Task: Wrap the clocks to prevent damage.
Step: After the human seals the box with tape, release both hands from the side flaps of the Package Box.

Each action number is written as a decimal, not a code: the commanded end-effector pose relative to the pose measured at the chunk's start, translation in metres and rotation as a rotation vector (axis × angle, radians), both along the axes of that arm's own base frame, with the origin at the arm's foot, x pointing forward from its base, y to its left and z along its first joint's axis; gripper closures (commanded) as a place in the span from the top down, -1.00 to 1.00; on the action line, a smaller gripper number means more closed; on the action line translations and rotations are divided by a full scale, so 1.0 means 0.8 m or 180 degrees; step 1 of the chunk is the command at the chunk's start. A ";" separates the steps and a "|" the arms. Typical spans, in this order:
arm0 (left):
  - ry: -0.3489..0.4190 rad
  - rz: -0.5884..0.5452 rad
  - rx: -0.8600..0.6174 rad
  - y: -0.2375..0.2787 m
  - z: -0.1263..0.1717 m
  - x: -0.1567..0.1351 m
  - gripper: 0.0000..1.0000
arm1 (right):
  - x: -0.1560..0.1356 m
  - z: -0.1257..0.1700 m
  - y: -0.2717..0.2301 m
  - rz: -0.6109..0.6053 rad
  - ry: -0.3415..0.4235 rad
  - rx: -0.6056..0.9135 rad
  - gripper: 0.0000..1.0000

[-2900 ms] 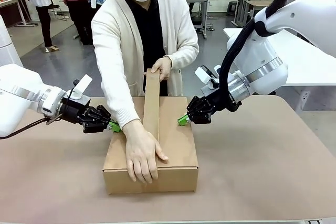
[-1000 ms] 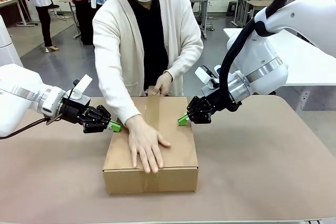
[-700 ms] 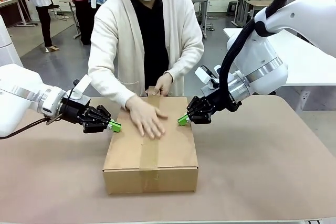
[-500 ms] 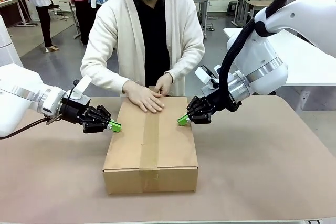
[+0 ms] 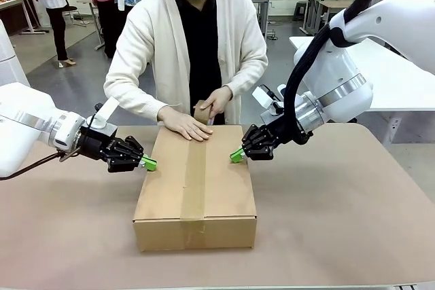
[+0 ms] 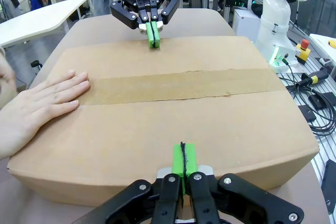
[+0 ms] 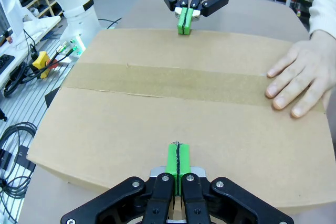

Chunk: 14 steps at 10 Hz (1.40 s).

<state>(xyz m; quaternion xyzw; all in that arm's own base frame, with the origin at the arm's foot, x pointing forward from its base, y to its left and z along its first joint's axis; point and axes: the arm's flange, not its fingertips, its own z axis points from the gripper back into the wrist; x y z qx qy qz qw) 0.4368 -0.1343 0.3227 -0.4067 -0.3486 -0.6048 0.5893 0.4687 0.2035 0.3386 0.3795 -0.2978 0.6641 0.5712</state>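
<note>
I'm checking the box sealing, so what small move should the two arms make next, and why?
Probably none: both should hold station. The left gripper and right gripper, jaws shut, press the cardboard box from opposite sides. The person's hand rests flat on the tape strip at the far edge, while the other hand holds the tape roll, apparently about to tear it, so the box should stay braced.
</note>
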 end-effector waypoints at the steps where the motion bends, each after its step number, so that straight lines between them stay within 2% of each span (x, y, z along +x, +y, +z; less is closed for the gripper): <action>1: 0.0001 0.0018 0.0022 0.000 -0.003 -0.001 -0.99 | 0.000 -0.005 0.001 -0.0028 0.0026 -0.0017 -0.98; 14: 0.0001 0.0018 0.0022 0.000 -0.003 -0.001 -0.99 | 0.000 -0.005 0.001 -0.0028 0.0026 -0.0017 -0.98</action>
